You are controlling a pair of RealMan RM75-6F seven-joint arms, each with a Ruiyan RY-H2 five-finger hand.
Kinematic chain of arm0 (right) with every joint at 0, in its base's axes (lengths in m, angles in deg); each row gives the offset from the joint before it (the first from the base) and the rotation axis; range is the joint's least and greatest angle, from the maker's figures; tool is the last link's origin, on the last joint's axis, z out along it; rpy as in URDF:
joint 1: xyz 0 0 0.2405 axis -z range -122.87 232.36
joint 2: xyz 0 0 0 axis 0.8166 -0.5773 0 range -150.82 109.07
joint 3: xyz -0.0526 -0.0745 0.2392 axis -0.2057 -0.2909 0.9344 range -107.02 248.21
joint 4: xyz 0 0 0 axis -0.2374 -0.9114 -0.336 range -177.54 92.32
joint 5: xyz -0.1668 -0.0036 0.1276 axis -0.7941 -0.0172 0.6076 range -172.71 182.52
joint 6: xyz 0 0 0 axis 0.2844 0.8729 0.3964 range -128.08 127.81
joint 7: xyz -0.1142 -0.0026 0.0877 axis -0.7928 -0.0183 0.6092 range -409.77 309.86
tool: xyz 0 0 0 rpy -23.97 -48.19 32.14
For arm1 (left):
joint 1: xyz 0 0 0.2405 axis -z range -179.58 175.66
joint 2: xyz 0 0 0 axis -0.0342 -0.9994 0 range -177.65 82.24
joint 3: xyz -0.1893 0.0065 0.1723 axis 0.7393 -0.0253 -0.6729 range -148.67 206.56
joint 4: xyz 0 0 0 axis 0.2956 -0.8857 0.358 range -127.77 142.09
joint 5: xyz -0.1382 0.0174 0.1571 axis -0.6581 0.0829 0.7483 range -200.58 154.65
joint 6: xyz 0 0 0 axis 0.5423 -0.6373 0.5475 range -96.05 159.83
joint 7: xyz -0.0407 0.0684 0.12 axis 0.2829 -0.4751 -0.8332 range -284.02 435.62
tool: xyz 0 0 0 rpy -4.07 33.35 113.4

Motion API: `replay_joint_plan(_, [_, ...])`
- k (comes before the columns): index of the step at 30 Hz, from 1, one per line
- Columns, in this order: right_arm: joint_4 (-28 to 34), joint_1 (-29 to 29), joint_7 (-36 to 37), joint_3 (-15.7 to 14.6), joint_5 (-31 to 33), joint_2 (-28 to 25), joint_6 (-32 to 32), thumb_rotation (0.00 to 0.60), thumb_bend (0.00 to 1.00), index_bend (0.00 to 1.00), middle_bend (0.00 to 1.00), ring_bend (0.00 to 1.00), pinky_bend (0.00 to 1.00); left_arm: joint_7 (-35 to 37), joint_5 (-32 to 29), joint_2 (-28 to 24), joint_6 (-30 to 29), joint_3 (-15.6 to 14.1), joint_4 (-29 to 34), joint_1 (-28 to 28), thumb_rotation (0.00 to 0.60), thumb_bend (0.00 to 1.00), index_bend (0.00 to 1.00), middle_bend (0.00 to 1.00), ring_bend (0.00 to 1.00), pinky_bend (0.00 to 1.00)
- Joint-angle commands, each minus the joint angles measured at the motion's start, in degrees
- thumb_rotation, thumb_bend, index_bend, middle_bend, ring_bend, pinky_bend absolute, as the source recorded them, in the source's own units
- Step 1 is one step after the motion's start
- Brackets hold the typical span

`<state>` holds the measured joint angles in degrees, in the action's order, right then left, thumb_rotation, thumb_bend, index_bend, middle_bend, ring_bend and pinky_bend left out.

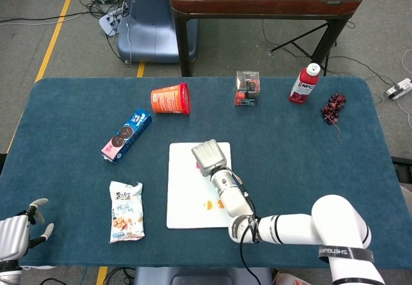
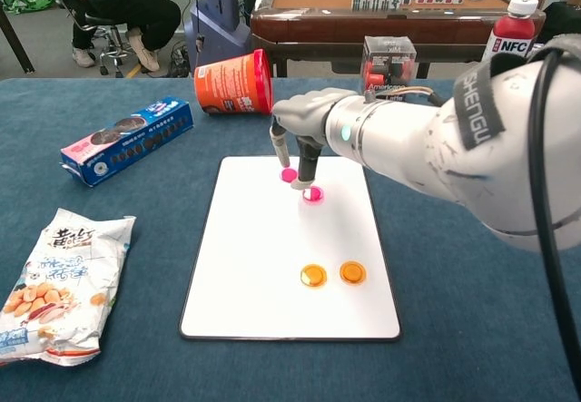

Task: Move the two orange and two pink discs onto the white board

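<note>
The white board (image 2: 245, 266) lies mid-table. On it sit two orange discs (image 2: 313, 276) (image 2: 353, 272) near its front and one pink disc (image 2: 313, 194) further back. My right hand (image 2: 304, 130) hangs over the board's far half and pinches a second pink disc (image 2: 289, 174) at its fingertips, just above or touching the board, left of the lying pink disc. In the head view the right hand (image 1: 207, 157) hides the lying pink disc; only a pink edge (image 1: 197, 165) of the pinched one shows. My left hand (image 1: 16, 233) rests at the table's near left corner, fingers apart and holding nothing.
An orange cup (image 1: 170, 99) lies on its side behind the board. A blue cookie box (image 1: 127, 134) and a snack bag (image 1: 125, 211) lie to the left. A small clear box (image 1: 247, 88), a red bottle (image 1: 304, 83) and dark grapes (image 1: 333, 108) stand along the far right.
</note>
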<state>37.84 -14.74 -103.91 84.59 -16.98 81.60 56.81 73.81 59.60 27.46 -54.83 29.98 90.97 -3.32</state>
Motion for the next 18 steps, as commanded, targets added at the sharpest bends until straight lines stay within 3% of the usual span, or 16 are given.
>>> replay_joint_plan(1, [-1.5,-0.7,-0.2,0.5,0.8,1.1,-0.5,0.600,0.25,0.50,1.00,1.00,1.00,0.0,0.1,0.0,0.1,0.0,-0.1,0.0,0.600,0.29,0.35,0.58,0.54,0.73])
replay_joint_plan(18, [-5.0,-2.3,-0.3,0.9,1.1,3.6,-1.7,0.600,0.23,0.50,1.00,1.00,1.00,0.4,0.0,0.2,0.1,-0.2,-0.6,-0.3,0.600,0.29,0.35,0.58,0.54,0.73])
